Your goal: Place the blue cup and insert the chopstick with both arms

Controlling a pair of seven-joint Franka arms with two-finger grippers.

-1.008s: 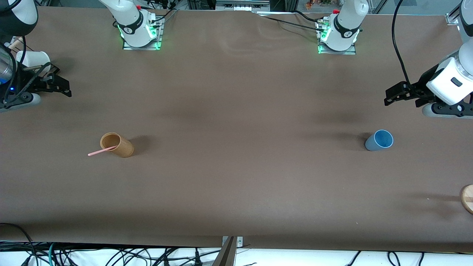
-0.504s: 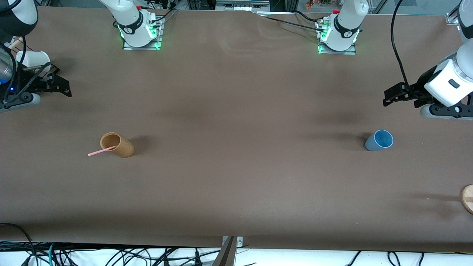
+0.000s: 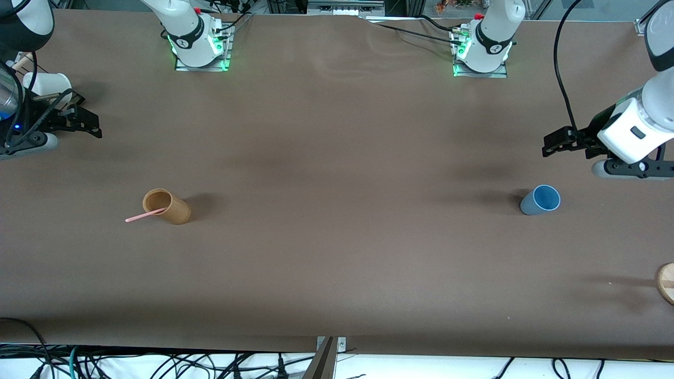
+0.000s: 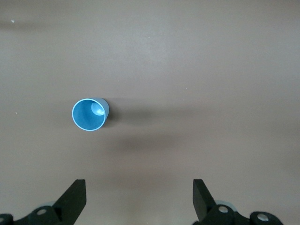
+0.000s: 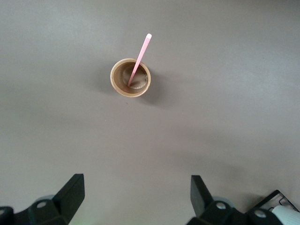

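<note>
Left pincer (image 3: pixel 554 143) open over brown table (image 3: pixel 337 252), blue cup (image 3: pixel 541 200) upright.

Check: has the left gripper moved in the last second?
Yes. The left gripper has slid down the front view, closer to the blue cup, which hasn't moved.

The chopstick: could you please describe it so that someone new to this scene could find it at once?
Start on the brown table toward the right arm's end, where a tan wooden cup stands alone. The chopstick leans inside it, its upper end sticking out over the rim. It is the only thin pink stick here; the blue cup at the left arm's end holds nothing.
</note>
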